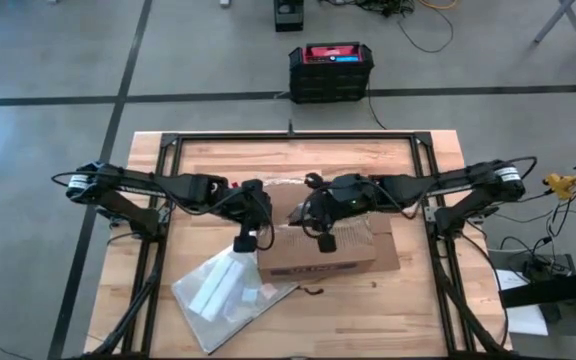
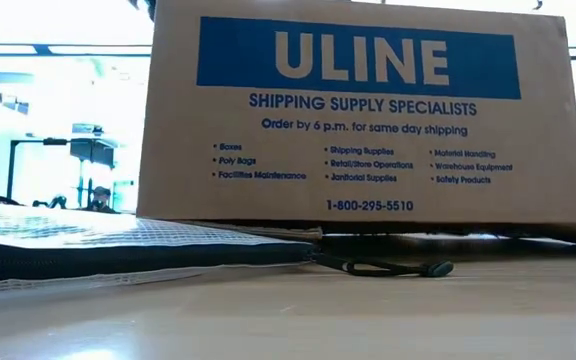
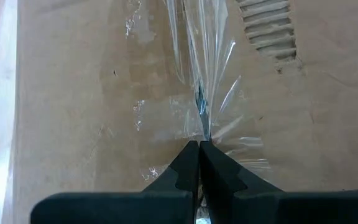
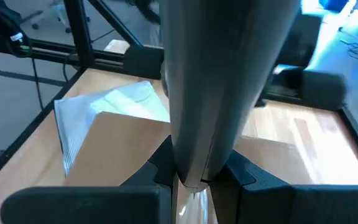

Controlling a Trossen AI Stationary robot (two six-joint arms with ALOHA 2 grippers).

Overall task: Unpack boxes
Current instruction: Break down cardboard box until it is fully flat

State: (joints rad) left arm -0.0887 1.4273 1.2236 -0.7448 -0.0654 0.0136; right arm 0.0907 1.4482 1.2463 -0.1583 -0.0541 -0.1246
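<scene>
Pinching a strip of clear tape (image 3: 201,93) between clenched fingers, the left gripper (image 1: 245,243) hangs at the box's (image 1: 333,250) left end, while the right gripper (image 1: 325,240) clamps a grey tool (image 4: 219,74) above its top.

The ULINE cardboard box (image 1: 333,250) fills the table's (image 1: 408,320) middle, with both pincers crowded over it: the left pincer (image 1: 244,242) at its left end, the right pincer (image 1: 325,241) above its top. A clear plastic bag (image 1: 226,290) blocks the front left. The front right of the table lies open.
</scene>
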